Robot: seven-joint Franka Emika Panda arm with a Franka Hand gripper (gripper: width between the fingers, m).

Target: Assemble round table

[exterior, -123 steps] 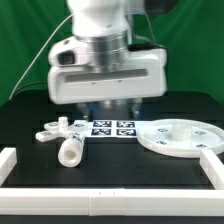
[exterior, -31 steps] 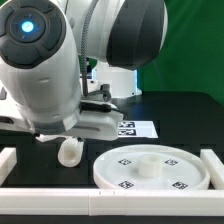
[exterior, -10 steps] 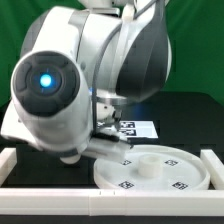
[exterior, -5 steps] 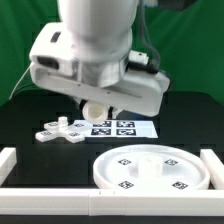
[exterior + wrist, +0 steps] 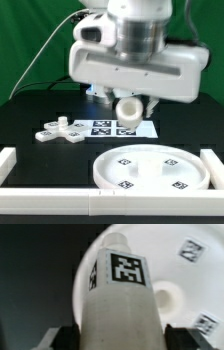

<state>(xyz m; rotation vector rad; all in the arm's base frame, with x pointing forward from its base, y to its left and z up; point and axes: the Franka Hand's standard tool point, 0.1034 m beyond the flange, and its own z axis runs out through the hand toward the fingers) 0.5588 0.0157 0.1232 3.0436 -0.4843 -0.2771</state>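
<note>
Since half a second ago the arm has swung toward the exterior view's right, carrying the leg with it. The disc, the cross-shaped base and the marker board lie where they were.

The gripper (image 5: pixel 118 338) is clamped on the short cylindrical leg (image 5: pixel 128 108), with a dark finger (image 5: pixel 62 337) showing at either flank in the wrist view. The leg hangs in the air, clear of the table. Its round end faces the exterior camera, so its long axis looks closer to level than upright.

The large round disc (image 5: pixel 155 170) lies flat below the gripper, nearer the camera and a little to the exterior view's right, well apart from the leg. In the wrist view its central hub (image 5: pixel 166 297) sits beside the leg's flank rather than beyond its tip. I judge the leg must be stood up and centred over that hub.

The cross-shaped base (image 5: pixel 60 130) rests off to the exterior view's left, beside the marker board (image 5: pixel 112 126).
</note>
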